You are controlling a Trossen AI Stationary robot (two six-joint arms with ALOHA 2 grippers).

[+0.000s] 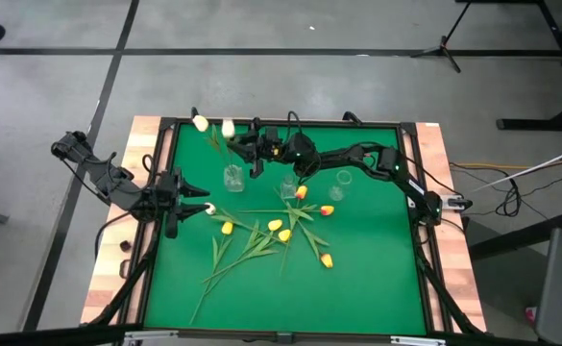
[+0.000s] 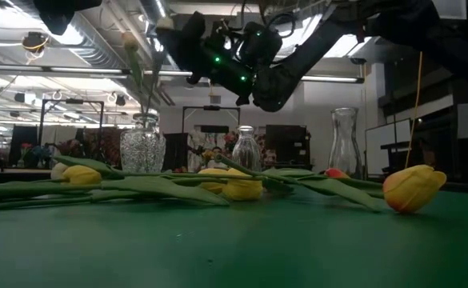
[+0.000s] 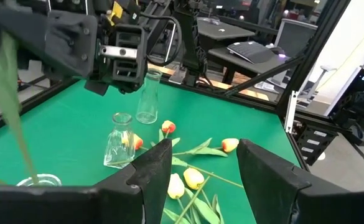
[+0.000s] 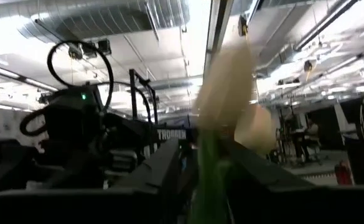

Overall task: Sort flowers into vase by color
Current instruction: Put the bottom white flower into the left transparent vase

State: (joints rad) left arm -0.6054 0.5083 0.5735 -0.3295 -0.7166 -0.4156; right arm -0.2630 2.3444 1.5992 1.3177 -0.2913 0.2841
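Two white tulips (image 1: 228, 128) stand in the left glass vase (image 1: 232, 176), stems down in it, near the table's far edge. My right gripper (image 1: 242, 146) is open and level at their upper stems. In the right wrist view one green stem (image 4: 208, 177) rises between the fingers of the right gripper (image 4: 203, 146), with the buds above. My left gripper (image 1: 202, 205) is open by the table's left edge, beside a white bud (image 1: 210, 207) lying on the cloth. Several yellow tulips (image 1: 275, 225) and two orange ones (image 1: 327, 210) lie flat mid-table. My right gripper has its fingers on either side of the white tulip's upper stem (image 4: 208, 177), coming level from the table's right. Background shows between one finger (image 4: 163, 162) and the stem. I cannot tell whether the other finger touches it. The tulip stands upright in the vase.
Two more glass vases stand along the far side: a middle one (image 1: 289, 185) with an orange bud against it and a right one (image 1: 343, 180). Black frame rails (image 1: 281, 122) edge the green mat. Bare green cloth lies toward the near edge and the right.
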